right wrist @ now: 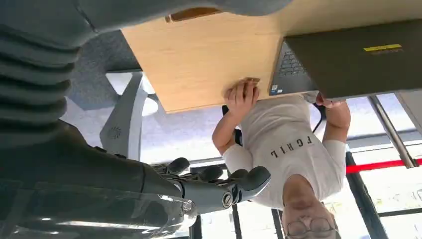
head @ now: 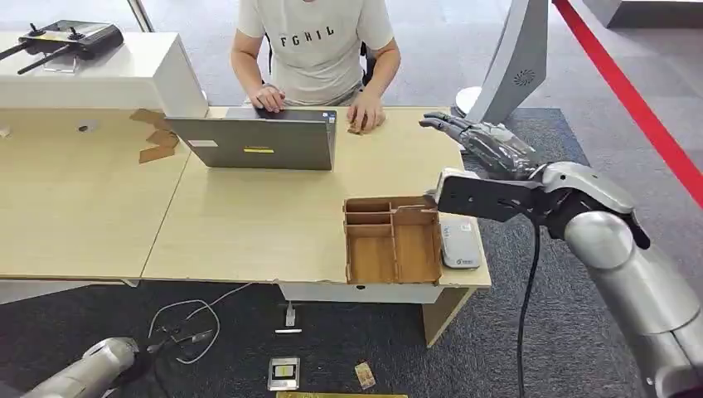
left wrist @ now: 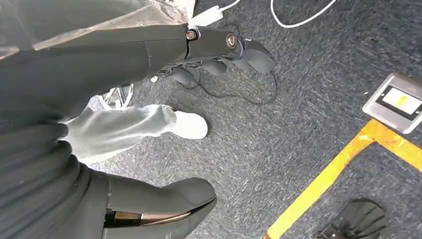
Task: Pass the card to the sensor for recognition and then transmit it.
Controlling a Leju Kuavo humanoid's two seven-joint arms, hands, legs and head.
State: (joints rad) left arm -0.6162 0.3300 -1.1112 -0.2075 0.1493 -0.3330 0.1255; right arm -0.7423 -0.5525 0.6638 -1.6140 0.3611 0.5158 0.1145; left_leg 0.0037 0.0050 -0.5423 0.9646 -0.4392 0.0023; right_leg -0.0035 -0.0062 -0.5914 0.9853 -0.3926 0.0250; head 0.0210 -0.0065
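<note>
My right hand (head: 474, 139) reaches out past the table's right edge, fingers apart and holding nothing; its dark fingers (right wrist: 219, 183) point toward the seated person (head: 315, 41). That person's hand (head: 366, 112) rests on a small brown card-like piece (head: 356, 127) at the table's far edge, also under the fingers (right wrist: 242, 94) in the right wrist view. A white sensor device (head: 459, 245) lies flat on the table beside a wooden compartment tray (head: 391, 240), under my right forearm. My left arm hangs low, its left hand (left wrist: 199, 55) empty above the carpet.
A grey laptop (head: 259, 143) stands open before the person. A white pedestal (head: 514, 58) rises behind my right hand. On the carpet lie a floor socket box (head: 283, 372), a small card (head: 364, 375), white cables (head: 195, 319) and yellow tape (left wrist: 338, 169).
</note>
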